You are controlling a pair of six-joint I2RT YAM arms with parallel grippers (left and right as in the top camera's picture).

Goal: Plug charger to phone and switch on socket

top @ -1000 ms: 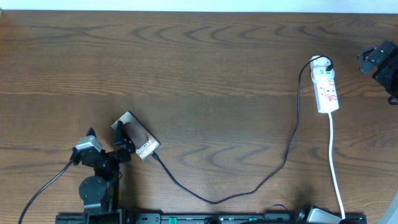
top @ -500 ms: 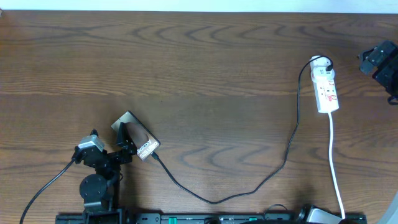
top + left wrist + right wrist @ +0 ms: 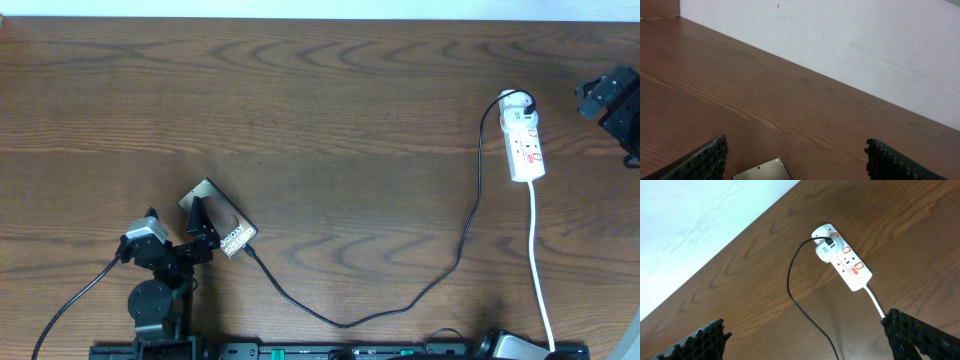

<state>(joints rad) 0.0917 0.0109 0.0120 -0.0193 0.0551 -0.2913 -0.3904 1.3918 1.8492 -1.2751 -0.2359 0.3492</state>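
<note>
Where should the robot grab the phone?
Probably across its two long edges, from straight above. The phone lies flat on the table, so only the thin sides offer grip. Stay off the short end where the charger cable meets it.

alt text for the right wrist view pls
A white socket lies on a wooden table, a black charger cable plugged into its far end and curving toward the camera. The open right gripper frames the bottom corners; a white wall is behind.
</note>
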